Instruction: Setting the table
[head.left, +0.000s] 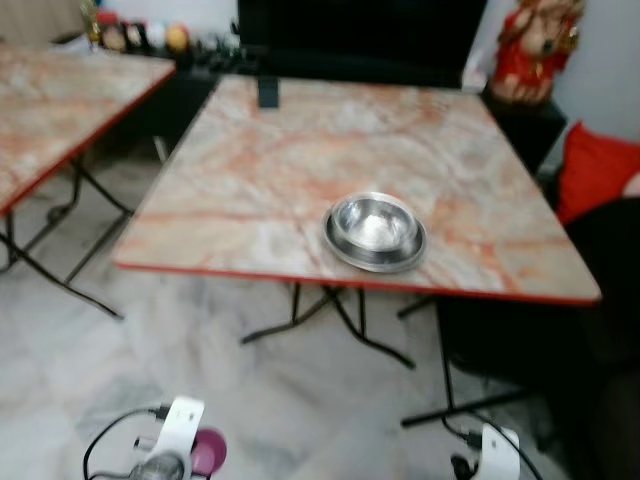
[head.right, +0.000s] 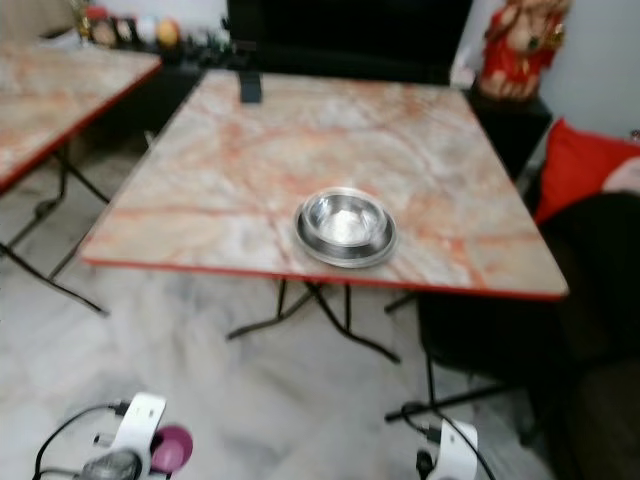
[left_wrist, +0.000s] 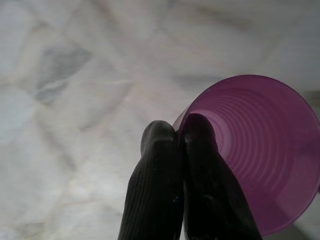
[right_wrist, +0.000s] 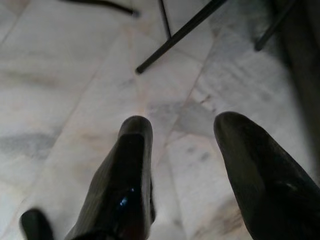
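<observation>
At the far left stands a second marble-patterned folding desk (head.left: 50, 100) with a red edge and black legs, well apart from the main one. Low at the left, the left arm hangs above the pale marble floor (head.left: 250, 400). Its left pincer (left_wrist: 177, 135) has its two black fingers pressed together on the rim of a translucent purple plastic cup (left_wrist: 260, 150), one finger outside the wall and one inside; the cup's open mouth faces the wrist camera. From the head views the cup (head.left: 208, 450) shows as a purple patch beside the white wrist housing, well short of the desk's near edge.

In the centre stands the square marble-patterned folding desk (head.left: 300, 150) with a red edge and black crossed legs. On it, near the front edge and right of centre, rests a round shiny steel bowl (head.left: 374, 226) seated in a shallow steel plate (head.left: 400, 262). A small dark upright object (head.left: 268, 92), too blurred to identify, stands at the far edge. Behind it is a large black screen or cabinet (head.left: 360, 40).

To the right, a red and gold figurine (head.left: 535, 50), possibly a statue, stands on a dark stand. A red cushion (head.left: 595, 170) lies at the right margin.

Low at the right, the right pincer (right_wrist: 200, 130) hangs over the floor, its fingers spread wide apart and gripping nothing.
</observation>
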